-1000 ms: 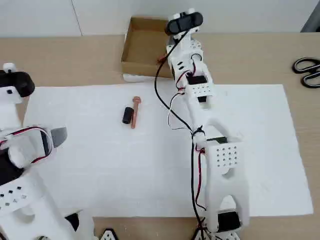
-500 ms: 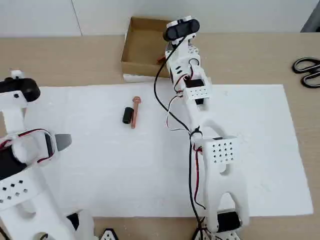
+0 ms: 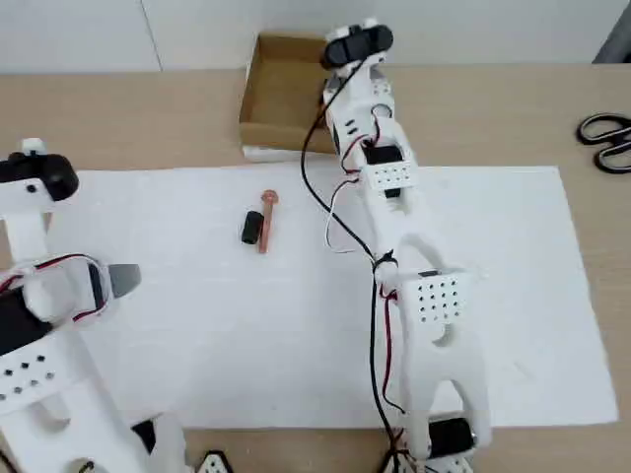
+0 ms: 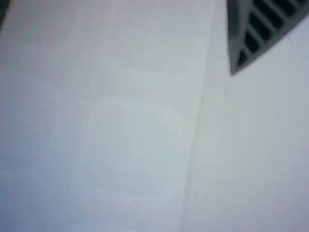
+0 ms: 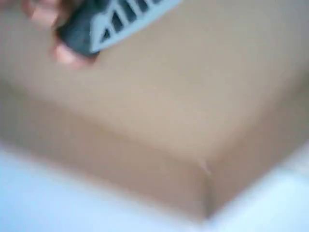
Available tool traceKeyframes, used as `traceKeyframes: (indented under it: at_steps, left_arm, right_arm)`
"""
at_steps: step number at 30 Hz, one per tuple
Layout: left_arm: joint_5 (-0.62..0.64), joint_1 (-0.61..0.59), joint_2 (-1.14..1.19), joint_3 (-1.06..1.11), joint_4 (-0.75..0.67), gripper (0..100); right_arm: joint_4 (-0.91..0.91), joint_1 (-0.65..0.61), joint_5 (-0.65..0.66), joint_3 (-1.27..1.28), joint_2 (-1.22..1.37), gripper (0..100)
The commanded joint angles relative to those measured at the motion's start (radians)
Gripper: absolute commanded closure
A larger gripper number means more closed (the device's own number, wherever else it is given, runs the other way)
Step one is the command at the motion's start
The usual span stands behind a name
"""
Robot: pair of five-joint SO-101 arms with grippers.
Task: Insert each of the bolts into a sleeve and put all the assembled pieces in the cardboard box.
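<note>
Right gripper [image 5: 104,21] is down inside the cardboard box [image 3: 266,89] with a blurry assembled piece [image 5: 72,41] right at its tip (dark tube, copper poking out) — can't tell if it's pinching it or spread apart. One loose bolt [image 3: 266,219] lies on the white sheet [image 3: 493,276], touching a black sleeve [image 3: 252,227]. Left gripper [image 3: 118,281] hangs over the sheet's left edge — can't tell its state either.

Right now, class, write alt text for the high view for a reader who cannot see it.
The right arm stretches across a white sheet to the cardboard box just past its far edge. A copper bolt and a black sleeve lie side by side on the sheet; the left arm sits at its near corner.
</note>
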Motion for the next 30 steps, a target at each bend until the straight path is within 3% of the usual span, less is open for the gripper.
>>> traceKeyframes:
  at_steps: [1,7,16,24,30]
  left_arm:
    - [0.006,0.002,-0.018,0.002,0.017,70]
    - [0.008,0.002,-0.018,0.002,0.015,70]
    - [0.092,0.002,-0.018,0.007,0.015,70]
    - [0.098,-0.003,-0.017,0.074,0.011,70]
    - [0.098,-0.003,-0.017,0.074,0.011,70]
  right_arm:
    - [0.094,-0.033,0.005,-0.114,-0.153,81.8]
    - [0.423,-0.140,-0.011,-0.137,-0.367,81.8]
    - [0.928,-0.311,-0.206,-0.137,-0.549,81.8]
    - [1.056,-0.367,-0.468,-0.132,-0.479,81.9]
    - [1.139,-0.429,-0.509,-0.132,-0.397,81.9]
